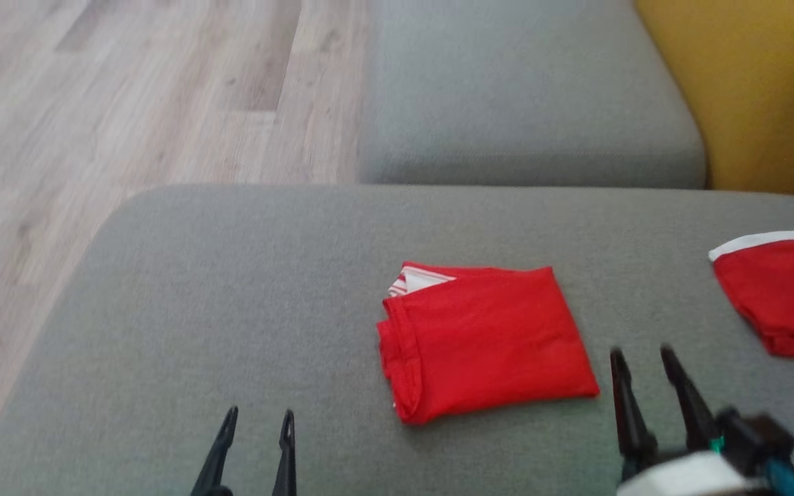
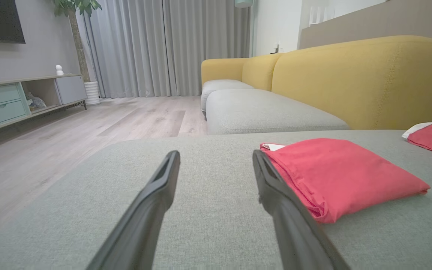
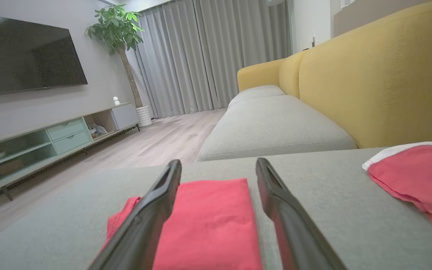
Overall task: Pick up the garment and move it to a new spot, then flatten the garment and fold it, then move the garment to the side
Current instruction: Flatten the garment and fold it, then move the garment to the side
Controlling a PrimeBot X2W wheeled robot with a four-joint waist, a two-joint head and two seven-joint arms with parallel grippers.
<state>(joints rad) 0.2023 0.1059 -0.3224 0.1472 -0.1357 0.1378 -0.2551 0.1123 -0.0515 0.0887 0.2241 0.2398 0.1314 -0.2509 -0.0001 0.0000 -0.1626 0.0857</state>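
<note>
The folded red garment is lying flat on the wide grey cushion, a little right of its middle, as a roughly rectangular packet with its layered edges facing the robot's left and a scrap of white, striped fabric peeking out at its far left corner. The right gripper is hovering just beside the packet's near right corner, its two dark fingers standing apart with grey cushion showing between them; in the right wrist view the garment is lying below and between those fingers. The left gripper is hanging near the cushion's front edge, well to the left of the garment, its fingers likewise spread with bare cushion in the gap. A second red garment with a white band is resting at the cushion's right edge, apart from the folded one. Beyond the cushion a further grey seat is running along the yellow backrest, with pale wooden floor stretching away on the left toward grey curtains, a potted plant, a low cabinet and a dark television.
</note>
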